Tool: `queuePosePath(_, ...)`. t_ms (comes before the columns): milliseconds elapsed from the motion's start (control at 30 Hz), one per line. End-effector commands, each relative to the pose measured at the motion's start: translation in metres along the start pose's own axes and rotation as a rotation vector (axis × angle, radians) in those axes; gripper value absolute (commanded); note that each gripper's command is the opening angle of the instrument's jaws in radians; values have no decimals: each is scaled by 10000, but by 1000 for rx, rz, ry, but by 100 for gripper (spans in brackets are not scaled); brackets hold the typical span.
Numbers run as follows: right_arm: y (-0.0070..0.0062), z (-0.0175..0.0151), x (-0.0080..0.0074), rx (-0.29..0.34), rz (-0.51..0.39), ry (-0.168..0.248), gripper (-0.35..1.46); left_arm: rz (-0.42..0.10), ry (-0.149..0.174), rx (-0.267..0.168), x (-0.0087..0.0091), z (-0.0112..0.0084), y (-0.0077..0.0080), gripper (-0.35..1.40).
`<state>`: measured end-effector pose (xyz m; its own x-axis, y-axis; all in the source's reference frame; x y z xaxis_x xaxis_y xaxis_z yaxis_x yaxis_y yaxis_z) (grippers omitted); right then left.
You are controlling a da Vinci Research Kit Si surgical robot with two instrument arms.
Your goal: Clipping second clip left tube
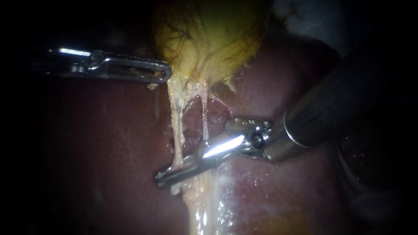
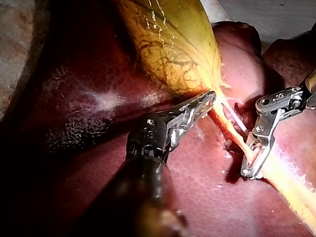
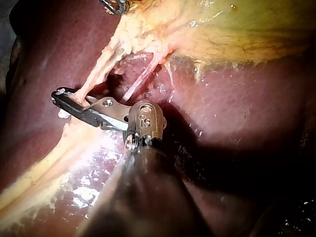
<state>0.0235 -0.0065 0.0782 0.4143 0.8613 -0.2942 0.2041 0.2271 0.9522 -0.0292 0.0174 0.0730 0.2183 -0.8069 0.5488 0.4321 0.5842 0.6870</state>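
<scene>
End effector of my slender steel right instrument (image 1: 159,177), narrowed onto the pale stringy left tube (image 1: 176,137), should sit square across it, sparing the thinner right tube (image 1: 204,122).

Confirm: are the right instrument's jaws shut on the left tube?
Shut: the right instrument pinches the left tube between both jaws, near their tips.

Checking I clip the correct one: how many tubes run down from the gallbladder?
2: the left tube, in the jaws of the right instrument; the thinner right tube beside it.
</scene>
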Motion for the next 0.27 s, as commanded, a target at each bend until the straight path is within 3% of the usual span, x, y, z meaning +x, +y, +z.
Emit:
queuePosePath(33,0,0,0,0,-1,0,-35,0,0,0,0,0,0,-35)
queuePosePath(267,0,0,0,0,-1,0,-35,0,0,1,0,0,0,-35)
